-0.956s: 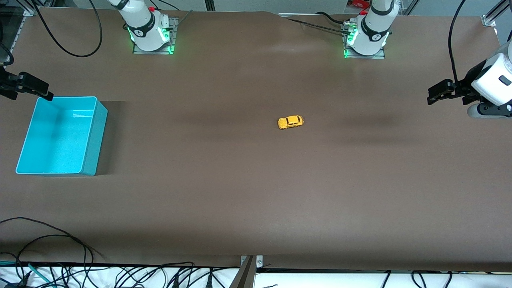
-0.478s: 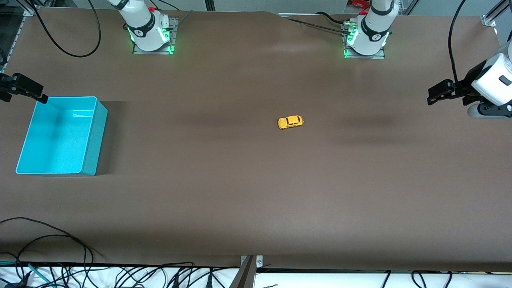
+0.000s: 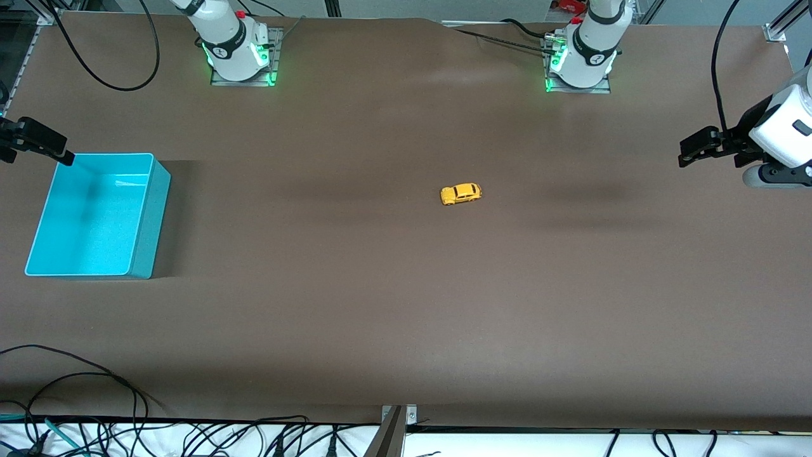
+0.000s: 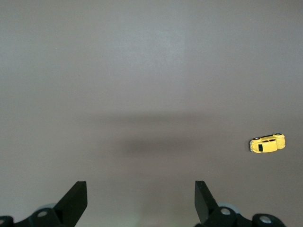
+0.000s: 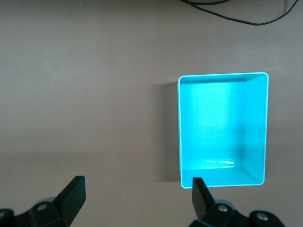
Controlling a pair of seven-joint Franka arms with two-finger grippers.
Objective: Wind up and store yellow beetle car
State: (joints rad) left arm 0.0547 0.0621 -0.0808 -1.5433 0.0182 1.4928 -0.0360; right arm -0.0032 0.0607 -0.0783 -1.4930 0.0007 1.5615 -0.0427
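The tiny yellow beetle car (image 3: 461,193) stands on its wheels on the brown table, near the middle; it also shows in the left wrist view (image 4: 267,143). The turquoise bin (image 3: 95,216) sits empty at the right arm's end of the table, also in the right wrist view (image 5: 222,128). My left gripper (image 3: 688,151) is open and empty, up in the air over the left arm's end of the table, well apart from the car. My right gripper (image 3: 60,154) is open and empty, in the air over the bin's corner nearest the bases.
The two arm bases (image 3: 238,51) (image 3: 580,57) stand along the table's edge farthest from the front camera. Loose black cables (image 3: 76,393) lie at the front edge near the right arm's end. Bare brown tabletop surrounds the car.
My right gripper has barely moved and is still over the bin's corner. The left gripper and the car have barely moved.
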